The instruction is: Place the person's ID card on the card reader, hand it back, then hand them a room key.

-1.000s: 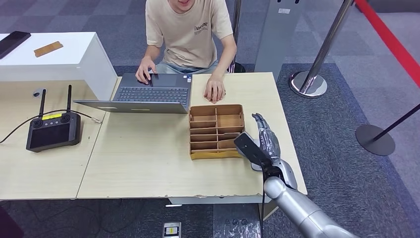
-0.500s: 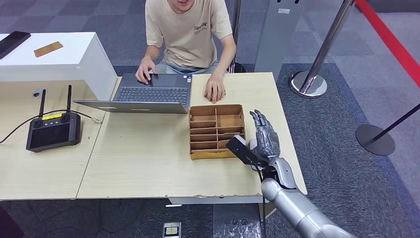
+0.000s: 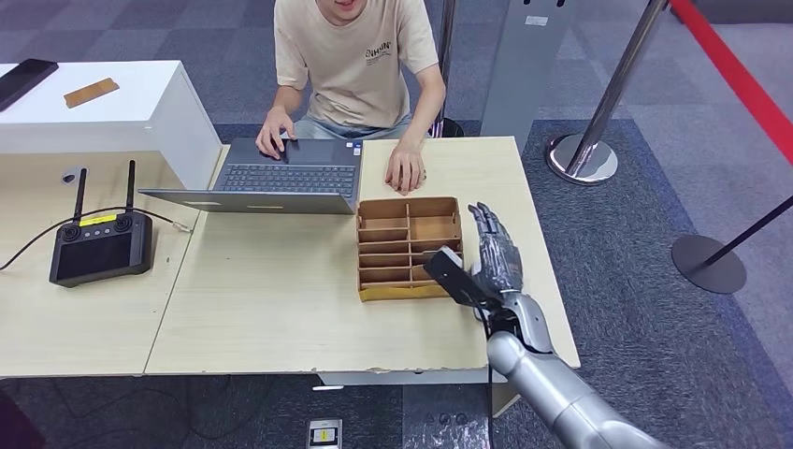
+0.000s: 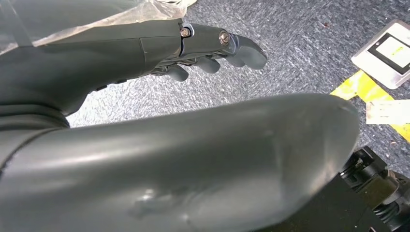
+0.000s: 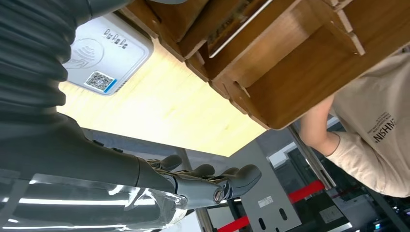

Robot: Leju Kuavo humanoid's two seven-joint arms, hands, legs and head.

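Note:
My right hand [image 3: 496,254] hovers over the right end of the table, just beside the brown cardboard slot box [image 3: 409,245]. Its fingers are stretched out towards the person and hold nothing. In the right wrist view the same fingers [image 5: 212,182] are straight and empty, and the white card reader [image 5: 104,54] with a QR code lies on the tabletop close to the box [image 5: 270,63]. A thin pale card edge [image 5: 238,30] shows in one slot. My left hand [image 4: 203,46] hangs over the carpet, with its fingers loosely extended and empty. No ID card is visible in either hand.
A person in a beige shirt [image 3: 360,56] sits across the table, one hand on the laptop [image 3: 281,176] and the other [image 3: 405,173] resting near the box. A black controller [image 3: 98,245] lies at the left. Stanchion posts [image 3: 584,154] stand to the right.
My right hand has risen a little, still beside the box's right side. The person and the table objects have stayed put.

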